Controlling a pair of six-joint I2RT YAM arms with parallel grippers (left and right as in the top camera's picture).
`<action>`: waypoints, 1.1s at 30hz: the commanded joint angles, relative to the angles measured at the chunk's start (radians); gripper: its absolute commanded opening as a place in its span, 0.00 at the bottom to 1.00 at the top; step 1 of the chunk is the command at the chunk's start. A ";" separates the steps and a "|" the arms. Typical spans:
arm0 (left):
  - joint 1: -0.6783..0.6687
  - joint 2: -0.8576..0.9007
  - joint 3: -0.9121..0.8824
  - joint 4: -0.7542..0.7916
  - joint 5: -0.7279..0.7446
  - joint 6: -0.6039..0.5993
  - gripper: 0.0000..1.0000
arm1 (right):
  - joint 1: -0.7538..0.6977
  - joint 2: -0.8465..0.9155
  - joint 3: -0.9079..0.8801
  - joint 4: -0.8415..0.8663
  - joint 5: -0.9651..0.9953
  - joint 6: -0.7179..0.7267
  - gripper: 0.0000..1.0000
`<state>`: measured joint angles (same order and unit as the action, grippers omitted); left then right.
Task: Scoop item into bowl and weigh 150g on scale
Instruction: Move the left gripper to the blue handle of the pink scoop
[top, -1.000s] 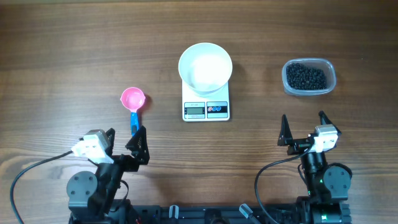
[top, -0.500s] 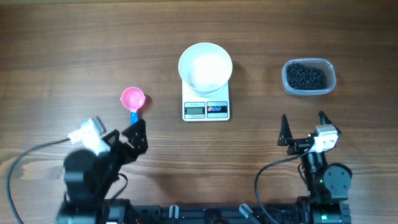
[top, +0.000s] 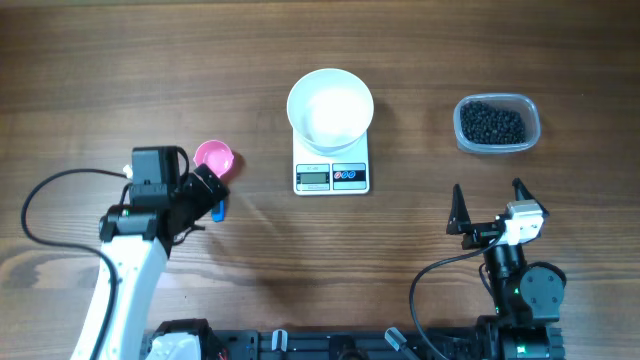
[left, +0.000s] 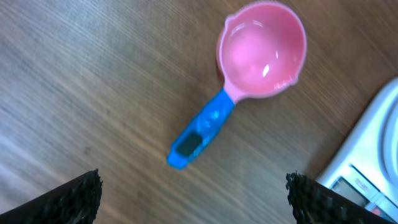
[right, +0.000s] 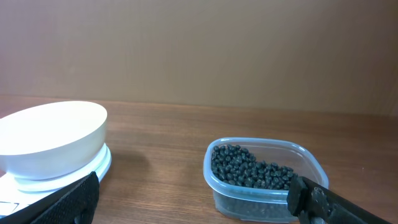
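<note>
Swinging forward since a moment ago, my left tool (left: 194, 198) hangs wide open over the light, stiff pink scoop (left: 261, 50), best pinched on its blue handle (left: 198, 134) I judge, while the loose, roll-prone beads (top: 492, 124) wait in the tub (top: 534, 122) at three o'clock of the bowl (top: 330, 107).

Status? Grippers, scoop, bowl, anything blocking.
Left gripper open over the pink scoop handle, nothing held. Right gripper open, empty. Bowl empty on scale; beads in tub. Nothing blocking the scoop.
</note>
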<state>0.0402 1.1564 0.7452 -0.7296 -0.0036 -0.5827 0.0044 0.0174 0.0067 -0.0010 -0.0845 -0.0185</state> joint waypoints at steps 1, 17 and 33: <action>0.054 0.106 0.009 0.055 0.120 0.189 1.00 | 0.005 -0.013 -0.002 0.002 0.014 0.019 1.00; 0.232 0.379 0.009 0.129 0.412 0.551 0.95 | 0.005 -0.013 -0.002 0.002 0.014 0.019 1.00; 0.232 0.460 0.009 0.248 0.412 0.605 0.79 | 0.005 -0.013 -0.002 0.002 0.014 0.019 1.00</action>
<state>0.2649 1.5581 0.7460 -0.4881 0.3916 -0.0265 0.0044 0.0166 0.0067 -0.0006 -0.0845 -0.0189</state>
